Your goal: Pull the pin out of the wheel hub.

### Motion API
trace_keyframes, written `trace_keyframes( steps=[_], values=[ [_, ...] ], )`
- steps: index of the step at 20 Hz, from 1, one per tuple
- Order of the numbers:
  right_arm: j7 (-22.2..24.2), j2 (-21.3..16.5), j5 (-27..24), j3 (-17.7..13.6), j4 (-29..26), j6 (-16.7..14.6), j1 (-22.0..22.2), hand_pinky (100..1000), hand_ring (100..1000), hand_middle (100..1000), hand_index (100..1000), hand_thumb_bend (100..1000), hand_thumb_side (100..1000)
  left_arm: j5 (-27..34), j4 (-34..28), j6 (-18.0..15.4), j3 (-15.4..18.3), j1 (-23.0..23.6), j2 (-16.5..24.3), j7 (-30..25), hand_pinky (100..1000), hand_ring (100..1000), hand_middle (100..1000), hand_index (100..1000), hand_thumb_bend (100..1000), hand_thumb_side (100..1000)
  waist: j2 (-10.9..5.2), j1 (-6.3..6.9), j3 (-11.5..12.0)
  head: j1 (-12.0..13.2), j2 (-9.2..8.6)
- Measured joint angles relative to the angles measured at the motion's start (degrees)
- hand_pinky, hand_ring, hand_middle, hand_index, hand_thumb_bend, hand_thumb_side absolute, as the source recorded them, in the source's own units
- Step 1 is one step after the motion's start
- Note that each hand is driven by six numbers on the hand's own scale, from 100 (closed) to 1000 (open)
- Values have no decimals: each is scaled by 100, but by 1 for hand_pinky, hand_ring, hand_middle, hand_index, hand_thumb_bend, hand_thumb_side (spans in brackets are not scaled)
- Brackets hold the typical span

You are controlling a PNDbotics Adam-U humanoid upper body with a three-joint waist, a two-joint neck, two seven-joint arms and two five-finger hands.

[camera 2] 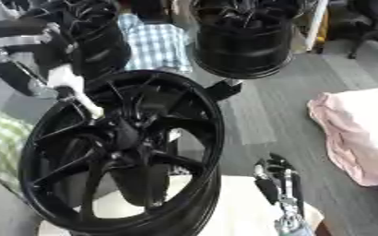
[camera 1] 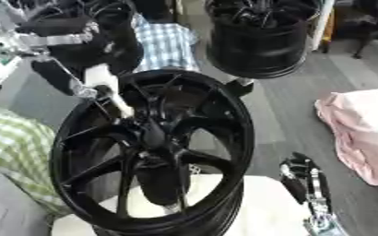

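Note:
A large black wheel hub (camera 1: 152, 147) stands tilted on a white support (camera 1: 265, 207) in the middle of both views. A white pin (camera 1: 111, 92) slants from the rim's upper left down toward the spokes near the centre. My left hand (camera 1: 59, 76) comes in from the upper left and grips the pin's upper end in its dark fingers. How deep the pin's lower end sits among the spokes is hidden. My right hand (camera 1: 305, 184) rests at the lower right, fingers up and relaxed, apart from the wheel.
Two more black wheels stand behind, one at the back centre (camera 1: 261, 37) and one at the back left (camera 1: 95, 32). A blue checked cloth (camera 1: 168, 44) lies between them. A pink cloth (camera 1: 362, 133) is at the right, a green checked cloth (camera 1: 11, 143) at the left.

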Motion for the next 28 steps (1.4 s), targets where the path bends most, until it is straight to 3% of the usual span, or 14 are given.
trace_keyframes(
  steps=[5,6,7,9,11,12,13,14,16,19,20,22,25,28],
  values=[
    [-46,-22,-1,-35,0,16,9,751,713,704,828,100,451,354,-328,214,1073,1167,913,-214,794,607,454,572,102,257,0,-8,54,-81,-8],
    [-56,-28,-1,-37,-1,23,9,751,713,705,828,100,450,363,-323,259,1273,1457,1048,-259,798,651,521,646,148,257,1,-13,65,-94,-9],
    [-65,-32,-2,-40,-1,24,8,751,713,705,828,100,450,336,-278,301,1468,1746,1150,-301,800,661,535,660,159,257,1,-25,76,-101,-10],
    [-73,-35,-2,-51,-4,24,8,751,713,705,828,100,450,148,-29,372,1822,2267,1230,-372,816,755,673,789,339,326,2,-58,94,-115,-13],
    [-80,-36,-2,-64,-10,30,7,751,713,705,829,100,450,-156,395,425,2151,2666,1167,-425,834,809,763,861,569,501,4,-90,101,-124,-18],
    [-81,-36,-1,-67,-16,35,7,751,713,705,829,100,450,-329,656,446,2338,2824,1050,-446,852,839,799,887,643,568,4,-103,101,-132,-19],
    [-83,-37,-1,-68,-25,40,7,751,714,705,829,100,450,-494,928,449,2533,2956,878,-449,858,849,813,896,654,591,6,-114,102,-141,-21],
    [-84,-37,-1,-68,-36,49,7,751,714,705,829,100,450,-645,1187,431,2717,3068,672,-431,866,862,827,904,642,635,9,-129,102,-148,-23],
    [-79,-37,-1,-69,-40,62,3,751,714,705,829,100,450,-889,1584,328,3041,3263,235,-328,866,863,828,905,638,639,23,-177,101,-165,-32],
    [-70,-36,-2,-69,-41,73,-26,751,714,705,829,100,450,-1143,1848,154,3240,3382,-163,-154,866,863,828,905,638,639,35,-202,99,-172,-49],
    [-68,-36,-2,-69,-41,75,-32,751,714,706,829,100,452,-1201,1877,113,3264,3384,-214,-113,796,818,761,857,460,720,35,-194,98,-175,-50],
    [-64,-33,-18,-72,-42,83,-39,751,714,706,829,100,452,-1240,1947,58,3350,3426,-286,-58,784,804,742,843,441,719,70,-247,112,-193,-55],
    [-66,57,-67,-88,-56,102,-72,751,714,706,829,100,452,-1109,2125,64,3691,3612,-620,7,746,761,683,803,351,711,106,-542,146,-174,-56],
    [-50,129,-102,-88,-76,125,-116,751,714,706,829,100,451,-842,2200,241,4158,3756,-1112,190,734,747,664,789,317,698,111,-569,147,-125,-56]
  ],
)
